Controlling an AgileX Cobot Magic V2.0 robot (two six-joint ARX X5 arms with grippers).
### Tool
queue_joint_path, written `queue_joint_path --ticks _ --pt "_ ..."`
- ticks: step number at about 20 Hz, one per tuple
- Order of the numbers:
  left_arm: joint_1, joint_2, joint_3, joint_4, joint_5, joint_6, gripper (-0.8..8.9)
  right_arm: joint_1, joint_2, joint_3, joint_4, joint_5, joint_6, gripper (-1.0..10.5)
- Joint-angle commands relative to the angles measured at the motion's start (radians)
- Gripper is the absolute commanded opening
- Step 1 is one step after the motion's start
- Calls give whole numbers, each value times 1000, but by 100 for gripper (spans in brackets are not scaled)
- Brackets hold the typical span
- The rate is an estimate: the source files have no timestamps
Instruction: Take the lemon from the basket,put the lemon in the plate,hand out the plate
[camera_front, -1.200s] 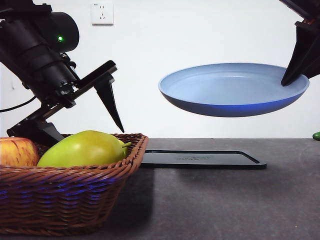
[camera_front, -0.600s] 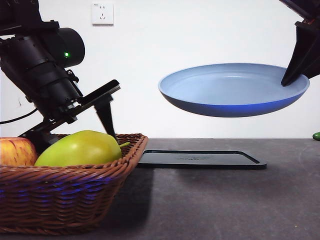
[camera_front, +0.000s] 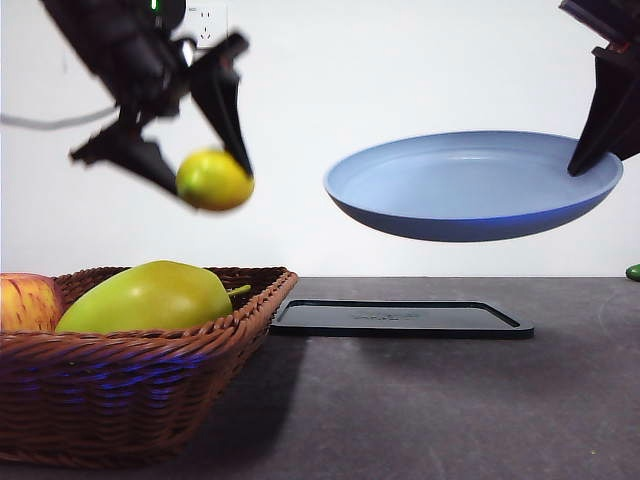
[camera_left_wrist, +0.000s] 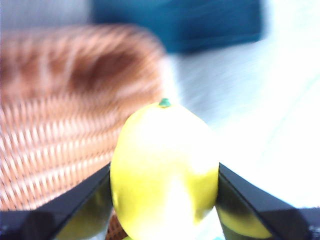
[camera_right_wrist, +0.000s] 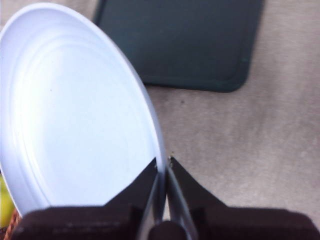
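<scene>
My left gripper (camera_front: 205, 165) is shut on the lemon (camera_front: 213, 180), a bright yellow oval fruit, and holds it high above the wicker basket (camera_front: 150, 385). In the left wrist view the lemon (camera_left_wrist: 164, 167) sits between the two black jaws, over the blurred basket (camera_left_wrist: 60, 130). My right gripper (camera_front: 590, 150) is shut on the rim of the light blue plate (camera_front: 470, 185) and holds it in the air at the right, above the table. The right wrist view shows the plate (camera_right_wrist: 75, 115) with its rim pinched between the jaws.
A yellow-green mango-like fruit (camera_front: 150, 297) and a red-yellow apple (camera_front: 28, 303) lie in the basket. A flat black tray (camera_front: 400, 318) lies on the dark table under the plate; it also shows in the right wrist view (camera_right_wrist: 180, 42). A small green thing (camera_front: 633, 271) sits at the right edge.
My left gripper has risen out of the basket with the lemon held in it. The plate has shifted slightly to the right. The basket has slid a little.
</scene>
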Motion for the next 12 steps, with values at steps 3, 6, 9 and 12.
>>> queue_joint_path --ticks 3,6,9,12 --pt "-143 -51 146 -34 -2 170 229 13 64 14 11 -20 62 3" --pt "-294 -46 146 -12 -95 229 229 48 100 14 11 -77 85 3" --pt "-442 -36 146 37 -319 270 229 82 106 14 12 -98 96 3" --pt "-512 -36 140 82 -400 269 231 100 106 14 8 -123 107 3"
